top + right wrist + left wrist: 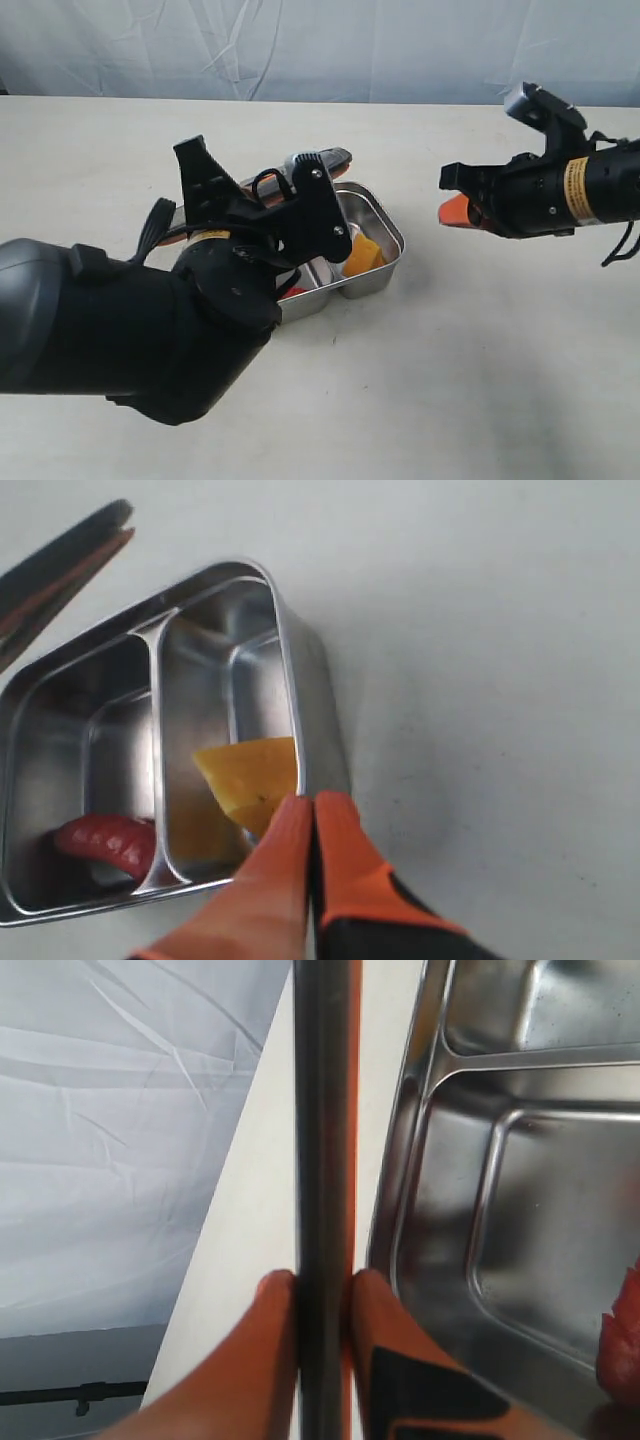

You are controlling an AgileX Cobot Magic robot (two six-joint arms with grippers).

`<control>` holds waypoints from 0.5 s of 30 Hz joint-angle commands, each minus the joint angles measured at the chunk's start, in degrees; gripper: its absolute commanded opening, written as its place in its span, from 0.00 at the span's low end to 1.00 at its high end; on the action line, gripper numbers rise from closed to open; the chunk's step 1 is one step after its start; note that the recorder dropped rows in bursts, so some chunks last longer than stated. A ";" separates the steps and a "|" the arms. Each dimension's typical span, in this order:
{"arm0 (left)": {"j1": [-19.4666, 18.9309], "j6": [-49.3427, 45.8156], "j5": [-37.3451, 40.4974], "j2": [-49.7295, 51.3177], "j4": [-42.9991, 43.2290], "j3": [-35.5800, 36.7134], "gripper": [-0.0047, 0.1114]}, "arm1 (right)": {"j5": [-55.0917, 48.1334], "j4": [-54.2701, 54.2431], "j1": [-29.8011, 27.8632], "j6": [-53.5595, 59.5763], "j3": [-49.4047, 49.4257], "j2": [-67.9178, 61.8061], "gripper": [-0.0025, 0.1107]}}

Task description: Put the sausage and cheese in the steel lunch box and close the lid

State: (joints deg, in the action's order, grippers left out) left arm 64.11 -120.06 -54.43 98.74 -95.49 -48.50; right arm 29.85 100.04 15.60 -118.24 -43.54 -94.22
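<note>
Left arm (120, 320) fills the near foreground in the exterior view. Its dark housing blocks the near-left part of the box.

My left gripper (322, 1295) is clamped on the lid (322, 1140). The orange fingers (265, 1350) press on its two faces. The left wrist view sees the lid edge-on: dark, with an orange line of seal down one side. The lid is off the box, held on edge beside the box's outer rim, and a strip of table shows between them in that view. Can't tell if the lid's far edge touches anything.

Steel lunch box (392, 232) sits open on the table (480, 380), just past my left wrist. The sausage (105, 842) lies on the floor of the larger compartment, one end at the divider (155, 750). In the exterior view only a red sliver of it shows behind my arm. The cheese (250, 780) is in the smaller compartment, up against the outer wall.

My right gripper (447, 212) is to the right of the box, above the table. Its jaws are fully closed, with the orange fingertips (345, 850) pressed against each other and nothing between them. In its wrist view the tips overlap the box corner by the cheese. The exterior view shows bare table between gripper and box.

Farthest back are the table's rear edge and a pale, wrinkled backdrop (300, 50).
</note>
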 commanded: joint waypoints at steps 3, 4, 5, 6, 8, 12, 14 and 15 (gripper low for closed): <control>0.54 -1.93 -0.78 -0.66 0.22 -0.45 0.04 | 1.80 -0.10 -0.09 -1.76 -3.36 -8.58 0.01; 0.54 -1.93 -0.78 -0.66 0.22 -0.45 0.04 | 2.33 -0.10 -0.09 -2.18 -4.01 -9.69 0.01; 0.67 -1.93 -0.79 -0.66 0.22 -0.45 0.04 | 3.43 -0.10 -0.09 -2.28 -4.69 -10.71 0.01; 0.79 -1.93 -0.66 -0.66 0.22 -0.45 0.04 | 4.76 -0.10 -0.09 -2.28 -5.24 -11.58 0.01; 1.20 -1.93 -0.51 -0.66 0.55 -0.45 0.04 | 6.71 -0.10 -0.09 -2.28 -6.67 -12.97 0.01; 1.22 -1.93 0.46 -0.66 0.71 -0.45 0.04 | 8.37 -0.10 -0.09 -2.28 -8.76 -14.70 0.01; 1.22 -1.93 0.46 -0.66 0.71 -0.45 0.04 | 9.41 -0.10 0.33 -2.28 -8.89 -14.97 0.01; 1.22 -1.93 0.46 -0.66 0.71 -0.45 0.04 | 9.39 -0.10 0.60 -2.28 -8.89 -15.01 0.01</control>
State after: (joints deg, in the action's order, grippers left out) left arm 64.88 -120.06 -53.86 98.62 -95.40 -48.50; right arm 37.46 100.04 15.60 -119.15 -51.86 -108.87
